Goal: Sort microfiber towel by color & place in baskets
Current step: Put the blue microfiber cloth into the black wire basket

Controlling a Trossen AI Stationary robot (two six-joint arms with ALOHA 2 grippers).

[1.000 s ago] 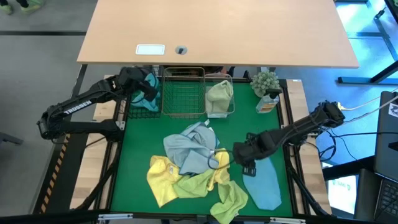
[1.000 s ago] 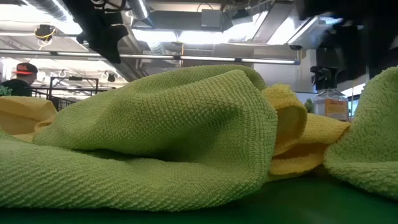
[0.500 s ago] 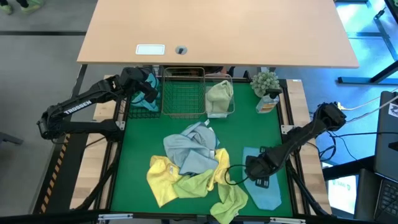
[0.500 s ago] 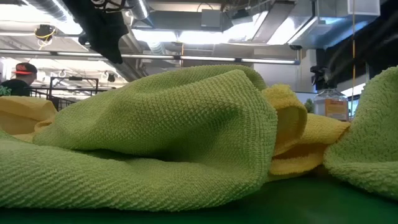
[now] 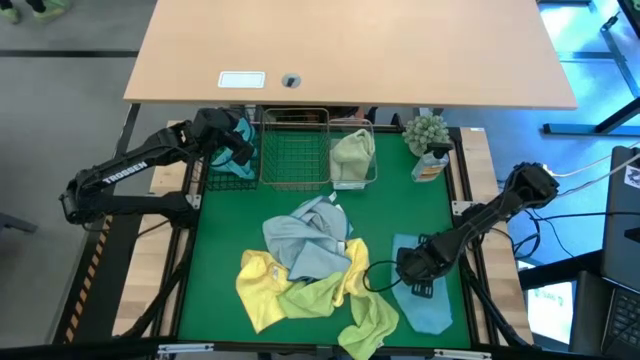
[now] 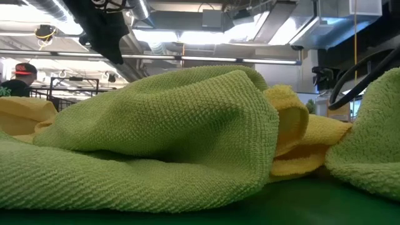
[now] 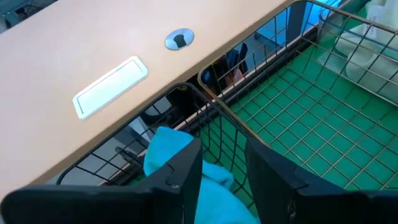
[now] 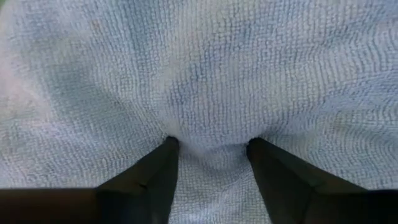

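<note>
High view, left to right: left hand over black mesh basket at counter's far left, fingers parted narrowly above blue towel inside. Bronze-coloured mesh basket next, then clear basket holding pale green towel. Mid-counter heap: blue-grey towel, yellow towel, green towel. Right hand pressed down on flat blue-grey towel near right edge, fingers parted, pinching fold.

Two black jointed arms, the left arm lettered TROSSEN.
</note>
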